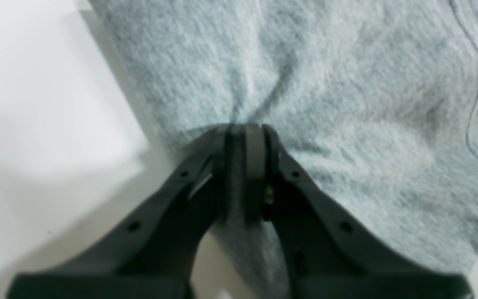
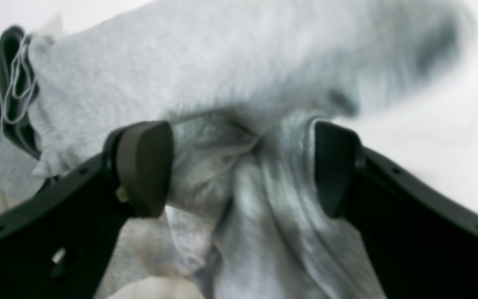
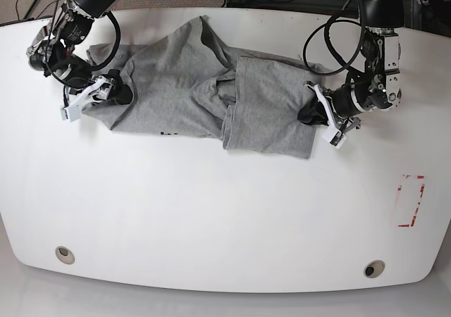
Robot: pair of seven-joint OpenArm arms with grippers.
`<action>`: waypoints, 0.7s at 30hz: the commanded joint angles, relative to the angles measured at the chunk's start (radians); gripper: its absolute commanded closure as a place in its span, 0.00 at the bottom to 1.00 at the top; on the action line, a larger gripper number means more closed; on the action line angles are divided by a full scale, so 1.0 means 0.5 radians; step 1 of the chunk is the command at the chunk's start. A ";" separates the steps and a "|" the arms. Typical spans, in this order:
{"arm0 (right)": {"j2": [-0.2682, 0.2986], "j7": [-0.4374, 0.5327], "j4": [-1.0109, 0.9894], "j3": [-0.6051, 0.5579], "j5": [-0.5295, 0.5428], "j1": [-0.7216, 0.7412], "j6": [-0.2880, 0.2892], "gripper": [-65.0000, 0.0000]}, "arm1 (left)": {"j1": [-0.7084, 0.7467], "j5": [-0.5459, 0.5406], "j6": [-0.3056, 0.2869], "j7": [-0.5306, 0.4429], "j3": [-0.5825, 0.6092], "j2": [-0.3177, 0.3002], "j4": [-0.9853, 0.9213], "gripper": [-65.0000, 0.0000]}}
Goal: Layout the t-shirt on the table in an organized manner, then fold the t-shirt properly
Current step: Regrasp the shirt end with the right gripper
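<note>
A grey t-shirt [image 3: 183, 84] lies crumpled and partly spread across the far half of the white table [image 3: 211, 211]. My left gripper [image 3: 309, 113] sits at the shirt's right edge in the base view. In the left wrist view this gripper [image 1: 245, 126] is shut on a pinch of the grey cloth [image 1: 347, 104], with creases running out from the tips. My right gripper [image 3: 121, 93] is at the shirt's left edge. In the right wrist view its jaws [image 2: 239, 166] stand wide apart, with a bunched fold of the shirt [image 2: 222, 62] lying between the pads [image 2: 143, 166].
A red-outlined rectangle mark [image 3: 411, 201] is on the table at the near right. Two round grommet holes [image 3: 65, 254] [image 3: 374, 268] sit near the front edge. Black cables hang from both arms, and the floor lies beyond the table's far edge.
</note>
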 commanded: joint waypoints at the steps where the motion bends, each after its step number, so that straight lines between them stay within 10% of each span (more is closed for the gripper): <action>1: 0.012 -0.010 0.013 -0.039 -0.022 -0.002 -0.004 0.23 | 0.014 0.171 0.059 0.162 -0.005 -0.027 -0.009 0.93; 7: 0.012 0.011 0.007 -0.060 -0.031 -0.005 -0.004 0.41 | 0.014 0.171 0.059 0.162 -0.005 -0.027 -0.009 0.93; 14: 0.015 0.011 0.007 -0.070 -0.031 0.004 -0.004 1.00 | 0.014 0.171 0.062 0.162 -0.005 -0.027 -0.009 0.93; 21: 0.019 0.002 0.083 -0.073 -0.025 0.010 -0.004 0.99 | 0.011 0.174 0.071 0.168 0.007 -0.018 -0.009 0.93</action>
